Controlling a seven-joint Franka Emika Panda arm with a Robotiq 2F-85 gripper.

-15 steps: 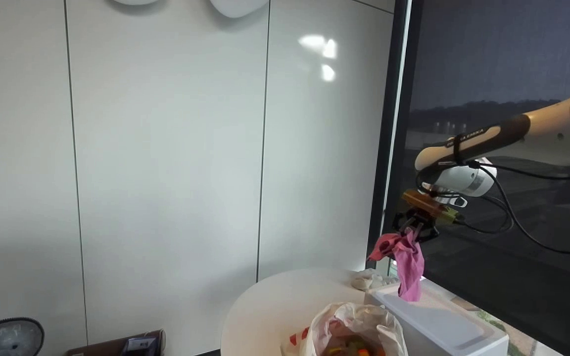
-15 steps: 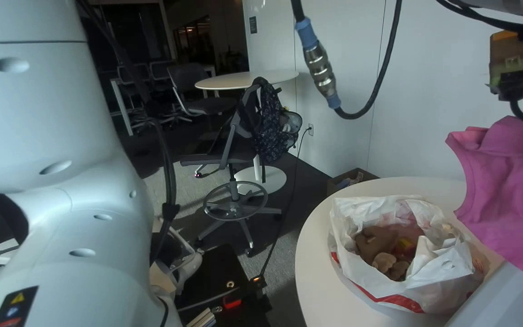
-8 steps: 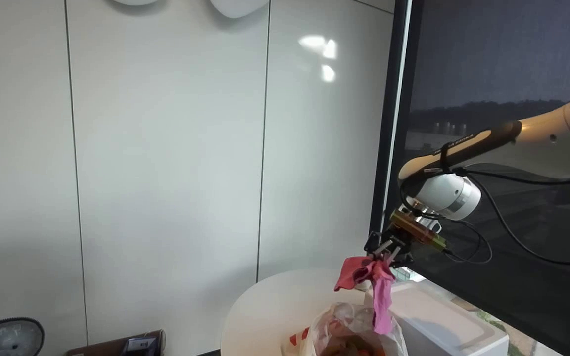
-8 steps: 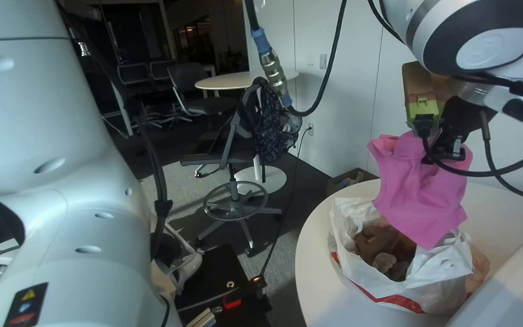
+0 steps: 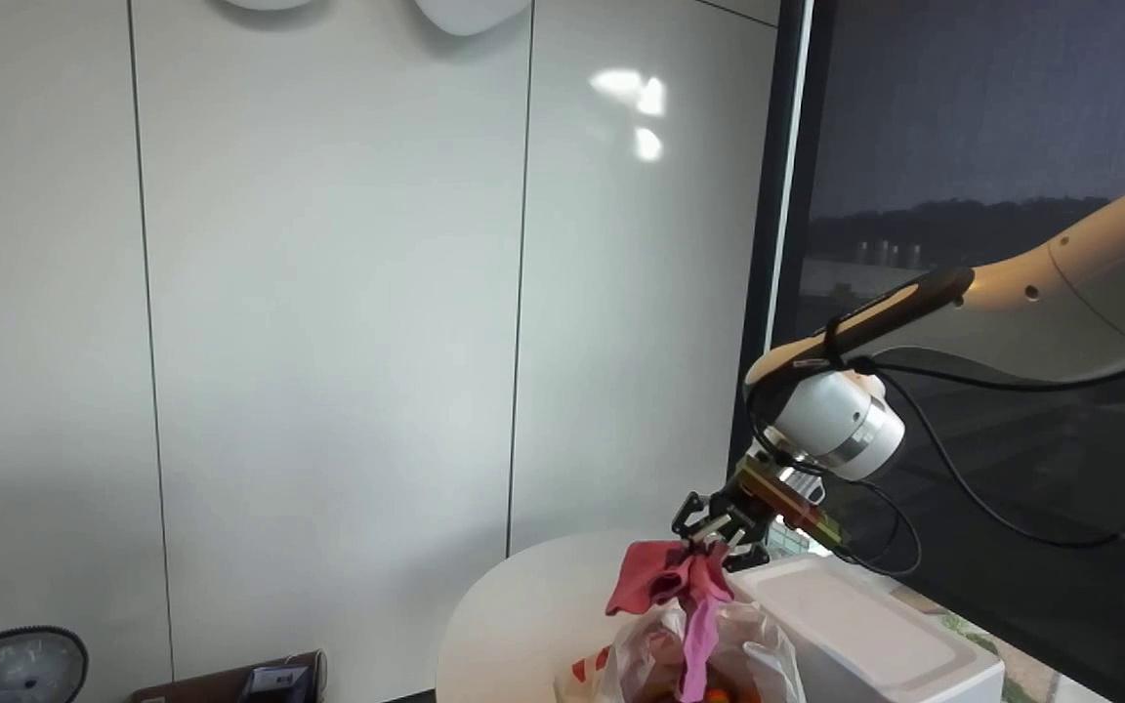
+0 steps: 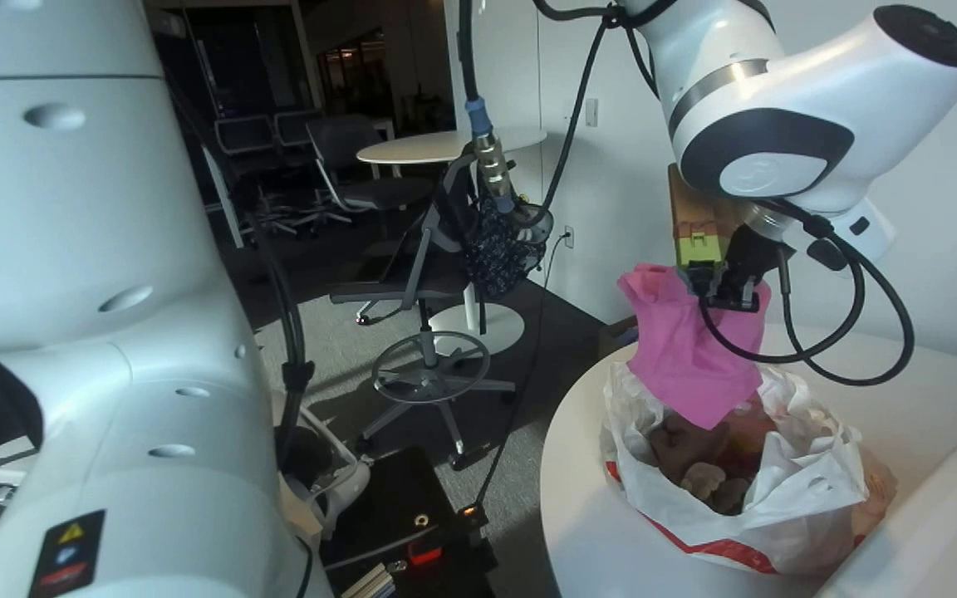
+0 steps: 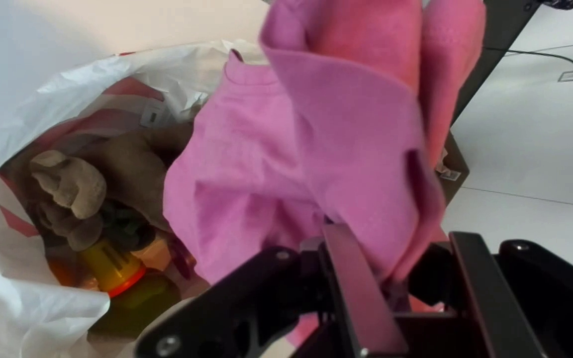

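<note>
Partly hidden bag (image 6: 777, 523), pink cloth (image 6: 686, 357) (gripped)

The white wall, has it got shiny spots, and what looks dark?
Yes: glare makes bright patches on the glossy white panelled wall in an exterior view; in the wrist view, shadow darkens the inside of the white plastic bag, but the pink cloth garment looks brighter.

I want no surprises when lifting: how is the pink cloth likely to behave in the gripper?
Probably floppy: the pink cloth droops in folds from the gripper. Likely light for its size, as it looks like thin fabric. It may swing or snag, since its loose lower end hangs at the mouth of the crumpled plastic bag.
</note>
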